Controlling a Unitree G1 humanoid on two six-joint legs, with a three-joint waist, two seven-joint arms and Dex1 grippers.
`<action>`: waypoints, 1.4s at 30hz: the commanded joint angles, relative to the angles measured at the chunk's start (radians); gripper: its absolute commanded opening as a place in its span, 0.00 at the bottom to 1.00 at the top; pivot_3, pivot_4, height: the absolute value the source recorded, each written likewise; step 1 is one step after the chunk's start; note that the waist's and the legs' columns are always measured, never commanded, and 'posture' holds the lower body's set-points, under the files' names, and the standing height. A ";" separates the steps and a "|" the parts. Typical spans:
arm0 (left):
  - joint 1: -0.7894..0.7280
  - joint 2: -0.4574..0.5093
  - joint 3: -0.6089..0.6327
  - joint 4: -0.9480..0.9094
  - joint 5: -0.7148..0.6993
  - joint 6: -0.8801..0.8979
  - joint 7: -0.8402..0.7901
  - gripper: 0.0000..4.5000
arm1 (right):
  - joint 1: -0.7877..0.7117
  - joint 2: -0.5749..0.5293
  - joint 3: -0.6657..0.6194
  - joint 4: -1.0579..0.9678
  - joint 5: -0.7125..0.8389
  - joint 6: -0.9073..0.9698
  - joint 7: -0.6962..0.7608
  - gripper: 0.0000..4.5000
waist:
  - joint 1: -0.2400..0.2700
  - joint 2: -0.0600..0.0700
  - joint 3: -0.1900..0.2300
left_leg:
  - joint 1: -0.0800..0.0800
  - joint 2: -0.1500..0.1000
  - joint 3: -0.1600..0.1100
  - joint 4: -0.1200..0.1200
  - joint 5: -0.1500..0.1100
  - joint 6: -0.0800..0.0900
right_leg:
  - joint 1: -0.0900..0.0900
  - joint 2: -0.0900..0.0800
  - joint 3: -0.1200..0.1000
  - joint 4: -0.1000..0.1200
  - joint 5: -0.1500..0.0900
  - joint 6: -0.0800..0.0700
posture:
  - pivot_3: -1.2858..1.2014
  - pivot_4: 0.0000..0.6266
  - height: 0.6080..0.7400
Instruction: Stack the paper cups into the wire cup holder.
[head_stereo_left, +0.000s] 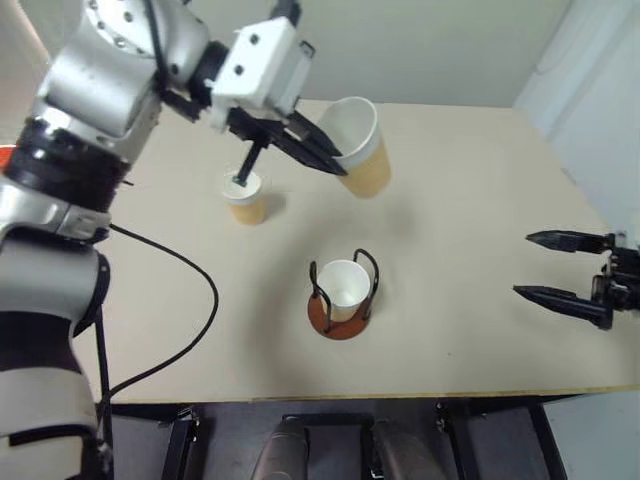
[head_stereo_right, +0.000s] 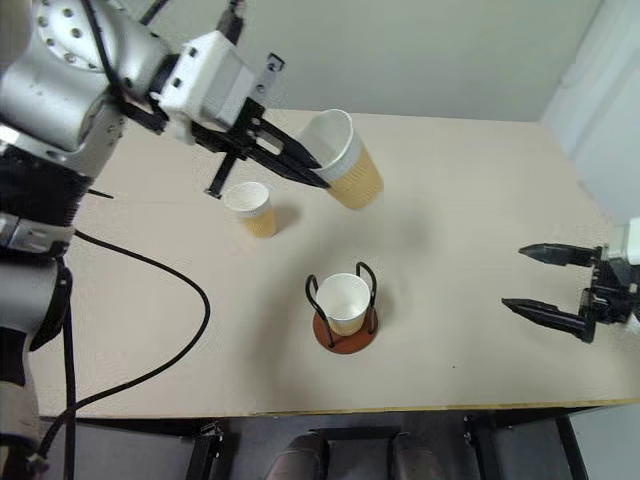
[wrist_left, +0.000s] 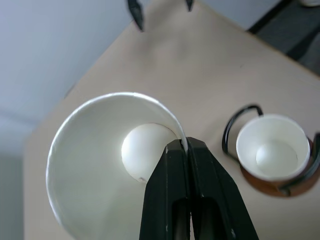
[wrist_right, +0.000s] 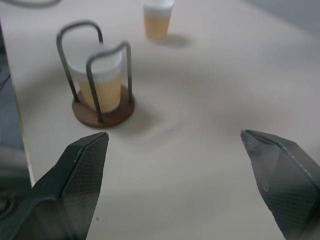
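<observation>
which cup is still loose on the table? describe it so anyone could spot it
On the beige table, look past the wire cup holder toward the far left. The cup standing there alone is it: one other sits in the holder, another hangs tilted in the left gripper's fingers.

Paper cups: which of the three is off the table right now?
The tilted paper cup pinched at its rim by the left claw. One other stands in the wire cup holder; the third cup stands on the table.
</observation>
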 joint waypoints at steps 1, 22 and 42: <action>-0.068 0.009 -0.124 -0.032 -0.096 -0.099 -0.043 0.00 | -0.037 -0.042 -0.122 -0.197 0.186 0.081 -0.082 1.00 | -0.004 0.001 0.000 | 0.001 -0.001 0.002 0.000 0.000 0.000 | 0.000 0.001 0.000 0.000 0.000 0.001 | 0.52 0.24 1.00; -0.261 0.125 -0.626 -0.165 -0.307 -0.349 -0.043 0.00 | -0.052 -0.116 -0.139 -0.323 0.301 0.118 -0.261 1.00 | 0.023 0.002 0.001 | -0.007 -0.001 -0.001 0.008 -0.005 0.009 | 0.003 0.001 -0.001 -0.013 0.004 0.007 | 0.52 0.24 1.00; -0.264 0.037 -0.722 -0.053 -0.250 -0.408 -0.043 0.04 | -0.027 -0.115 -0.145 -0.341 0.305 0.123 -0.317 1.00 | 0.024 0.003 0.001 | -0.008 -0.003 -0.001 0.016 -0.006 0.011 | 0.005 -0.005 -0.003 -0.012 0.006 0.010 | 0.52 0.24 1.00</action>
